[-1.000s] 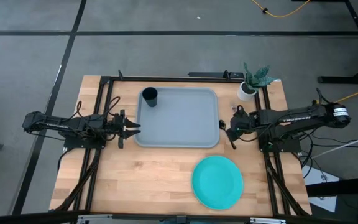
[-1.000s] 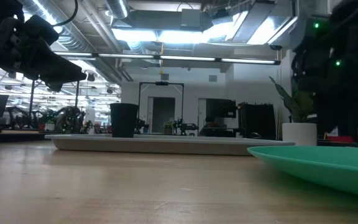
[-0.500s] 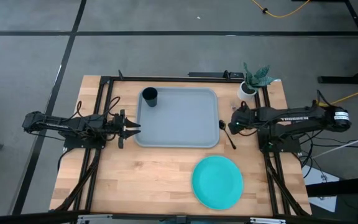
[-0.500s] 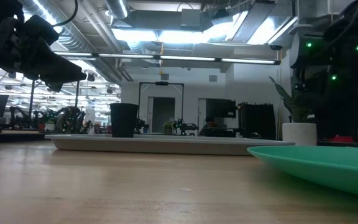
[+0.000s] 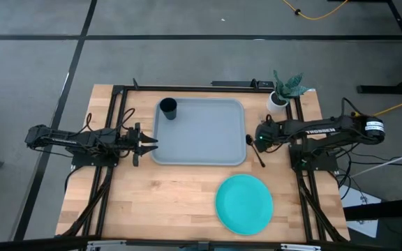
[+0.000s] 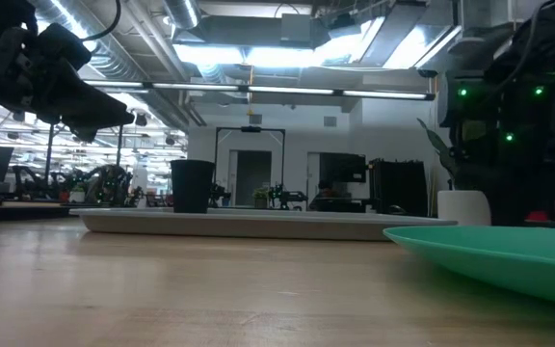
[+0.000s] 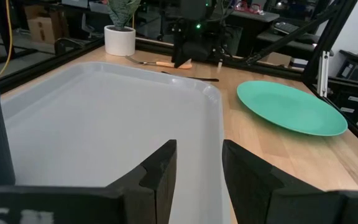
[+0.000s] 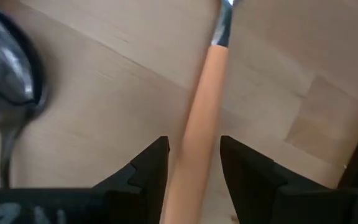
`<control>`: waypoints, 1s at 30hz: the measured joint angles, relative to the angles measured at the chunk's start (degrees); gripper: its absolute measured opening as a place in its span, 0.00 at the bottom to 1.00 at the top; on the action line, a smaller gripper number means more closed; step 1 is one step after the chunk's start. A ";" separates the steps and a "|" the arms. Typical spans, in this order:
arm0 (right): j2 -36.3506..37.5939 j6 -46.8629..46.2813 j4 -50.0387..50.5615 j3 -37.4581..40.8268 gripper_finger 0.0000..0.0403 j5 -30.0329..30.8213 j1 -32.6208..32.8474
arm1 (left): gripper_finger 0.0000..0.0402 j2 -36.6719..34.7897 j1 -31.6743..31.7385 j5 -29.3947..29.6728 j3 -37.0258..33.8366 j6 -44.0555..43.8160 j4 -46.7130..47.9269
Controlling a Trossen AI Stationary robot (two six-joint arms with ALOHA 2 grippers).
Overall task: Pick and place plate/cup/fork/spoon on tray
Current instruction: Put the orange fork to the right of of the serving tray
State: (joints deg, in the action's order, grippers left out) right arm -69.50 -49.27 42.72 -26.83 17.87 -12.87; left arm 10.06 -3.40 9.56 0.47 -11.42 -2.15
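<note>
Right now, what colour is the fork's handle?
Orange; the fork shows best in the right wrist view, between the right pincer's fingers.

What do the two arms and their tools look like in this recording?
Both arms are dark, slim and jointed. The right arm carries pale lettering and a round pale end cap; black cables trail from the left arm. Each tool, left and right, has two dark, blocky fingers.

Glossy metal spoon (image 8: 8, 87) on a matt pale wood table (image 8: 104, 118)
</note>
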 joint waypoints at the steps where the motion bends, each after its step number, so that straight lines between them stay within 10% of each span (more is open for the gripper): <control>1: -0.53 0.11 -0.06 0.00 0.38 -0.01 -0.26 | 0.30 0.00 0.00 0.00 0.00 0.00 0.00; 30: 0.25 -8.07 -2.99 0.13 0.15 -2.58 -1.55 | 0.30 0.00 0.00 0.00 0.00 0.00 0.00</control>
State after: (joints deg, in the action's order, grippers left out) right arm -69.25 -57.35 39.72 -26.70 15.29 -14.41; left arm 10.07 -3.40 9.56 0.47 -11.42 -2.15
